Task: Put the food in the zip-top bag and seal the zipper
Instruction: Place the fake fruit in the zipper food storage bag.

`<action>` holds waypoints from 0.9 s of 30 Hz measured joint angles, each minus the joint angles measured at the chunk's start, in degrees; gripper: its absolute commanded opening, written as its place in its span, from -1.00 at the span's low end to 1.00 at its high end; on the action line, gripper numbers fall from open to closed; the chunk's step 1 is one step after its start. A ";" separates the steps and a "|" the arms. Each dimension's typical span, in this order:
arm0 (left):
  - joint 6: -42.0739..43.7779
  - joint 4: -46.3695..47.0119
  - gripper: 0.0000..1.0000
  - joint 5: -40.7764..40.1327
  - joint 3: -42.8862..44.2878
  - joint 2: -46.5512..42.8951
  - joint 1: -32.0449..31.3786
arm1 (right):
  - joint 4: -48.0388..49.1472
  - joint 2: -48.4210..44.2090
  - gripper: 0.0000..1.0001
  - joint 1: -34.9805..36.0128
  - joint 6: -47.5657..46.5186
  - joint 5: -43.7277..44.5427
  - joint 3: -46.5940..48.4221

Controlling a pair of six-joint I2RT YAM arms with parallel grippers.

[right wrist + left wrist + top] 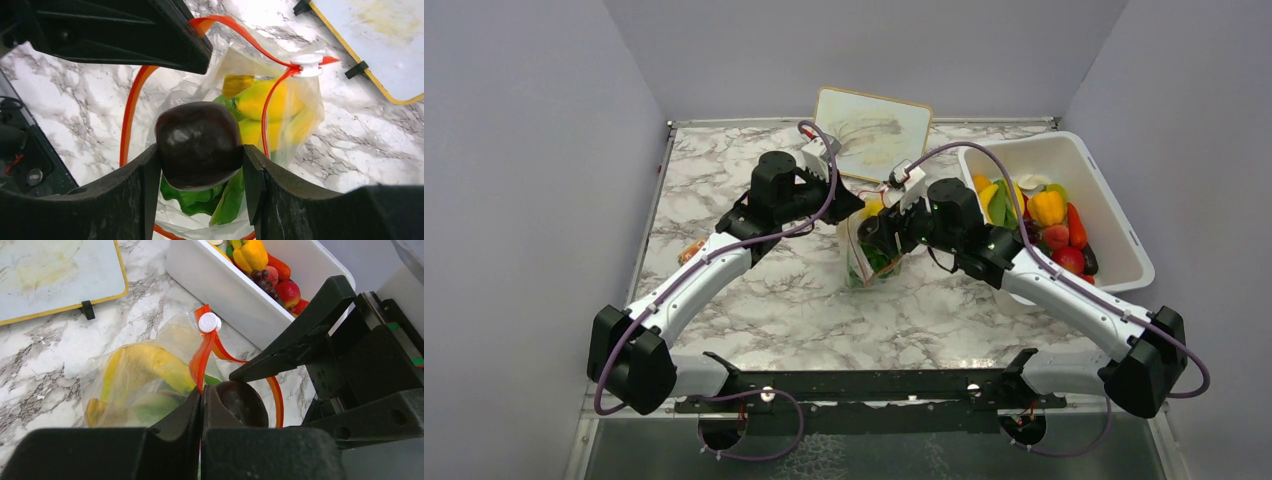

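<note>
Left gripper: clamping fully closed on the zipper; if it slips, the mouth is sagging shut.
Right gripper: half-spread, gripping a dark fruit over the mouth; an off-centre drop is risking a bounce out.
Bag: standing between the arms, holding banana and lettuce.
Tub: more food waiting.

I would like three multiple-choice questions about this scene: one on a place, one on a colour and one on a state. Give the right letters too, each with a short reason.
1. Where is the dark round food piece? A. in a white tub; B. in the right gripper, at the mouth of the zip-top bag; C. on the table.
2. What colour is the slider on the zipper? A. white; B. blue; C. black.
3. How is the left gripper? A. open wide; B. shut on the zipper; C. shut on a banana.
Answers: 1 B, the gripper clamps it over the open mouth. 2 A, it shows white against the red-orange strip. 3 B, its jaws meet on the strip.
</note>
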 measured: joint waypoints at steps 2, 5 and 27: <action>0.31 -0.46 -1.00 0.22 0.22 -0.02 0.00 | -0.63 0.07 -0.27 0.04 -0.83 0.90 0.00; 0.59 -1.07 -1.00 0.46 0.26 -0.02 0.00 | -1.75 0.55 -0.27 0.15 -1.42 2.10 0.00; -2.91 1.66 -1.00 3.10 -0.74 -0.33 0.07 | 7.63 2.62 -0.17 3.37 2.99 8.20 -3.34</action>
